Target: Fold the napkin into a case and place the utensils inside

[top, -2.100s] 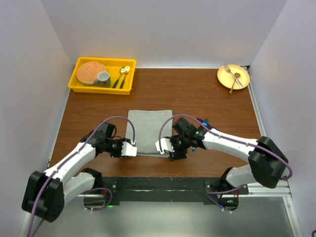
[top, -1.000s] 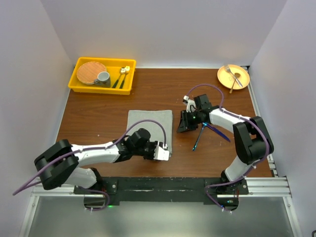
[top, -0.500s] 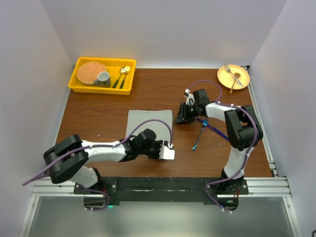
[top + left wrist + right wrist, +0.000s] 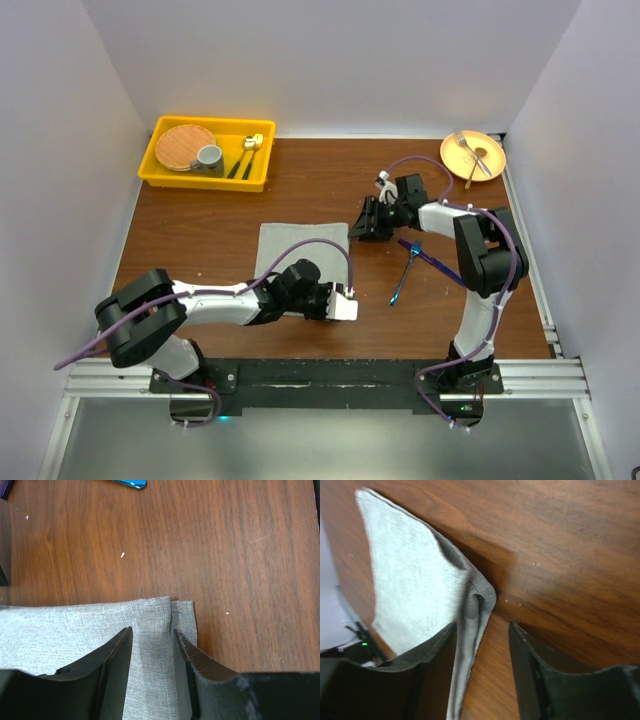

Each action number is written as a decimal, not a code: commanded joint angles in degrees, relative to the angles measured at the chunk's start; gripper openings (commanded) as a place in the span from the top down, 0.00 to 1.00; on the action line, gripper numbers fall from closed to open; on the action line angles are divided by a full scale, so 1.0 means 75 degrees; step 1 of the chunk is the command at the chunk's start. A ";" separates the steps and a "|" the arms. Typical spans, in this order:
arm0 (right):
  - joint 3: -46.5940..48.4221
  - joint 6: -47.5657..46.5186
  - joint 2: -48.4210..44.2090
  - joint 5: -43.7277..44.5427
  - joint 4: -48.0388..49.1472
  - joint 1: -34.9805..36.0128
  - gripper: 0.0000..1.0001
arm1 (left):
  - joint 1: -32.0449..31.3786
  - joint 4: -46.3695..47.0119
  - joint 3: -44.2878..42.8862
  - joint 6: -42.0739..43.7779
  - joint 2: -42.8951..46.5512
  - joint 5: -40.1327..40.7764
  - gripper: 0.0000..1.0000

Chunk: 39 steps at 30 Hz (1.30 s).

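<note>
The grey napkin (image 4: 300, 255) lies flat on the wooden table in the top view, folded with doubled edges. My left gripper (image 4: 347, 307) is at its near right corner. In the left wrist view, the left gripper (image 4: 152, 630) stands open astride the cloth corner (image 4: 155, 615), which lies flat between the fingers. My right gripper (image 4: 363, 228) is at the far right corner. The right wrist view shows it (image 4: 483, 625) open around the napkin's lifted folded edge (image 4: 475, 605). The blue-handled fork (image 4: 402, 280) and knife (image 4: 432, 258) lie crossed to the napkin's right.
A yellow tray (image 4: 205, 182) at the back left holds a woven mat, a grey cup (image 4: 209, 157) and gold-headed cutlery (image 4: 248, 152). An orange plate (image 4: 488, 168) with a silver fork sits at the back right. White walls close in three sides.
The right gripper left the near edge and moved to the napkin's far right corner. The left gripper slid right to the near right corner.
</note>
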State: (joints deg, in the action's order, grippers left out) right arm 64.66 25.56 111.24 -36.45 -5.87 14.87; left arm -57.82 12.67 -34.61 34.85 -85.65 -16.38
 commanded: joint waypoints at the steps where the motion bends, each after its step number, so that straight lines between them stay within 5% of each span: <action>1: -0.0207 0.0517 -0.0476 -0.1186 0.0711 -0.0365 0.42 | -0.0025 0.0304 -0.0190 -0.0205 -0.0030 -0.0007 0.57; 15: -0.0606 0.2497 -0.0231 -0.1902 0.2306 -0.0261 0.22 | -0.0013 0.0303 -0.0167 0.0017 -0.0123 0.0005 0.58; 39: -0.0724 0.2756 0.0109 -0.1411 0.2318 0.0208 0.10 | 0.0057 0.0233 -0.0026 -0.0100 0.0052 0.0063 0.59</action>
State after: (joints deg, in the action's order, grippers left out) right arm 58.78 45.89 111.48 -48.49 10.39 15.77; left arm -57.76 12.60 -34.61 34.11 -86.39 -15.97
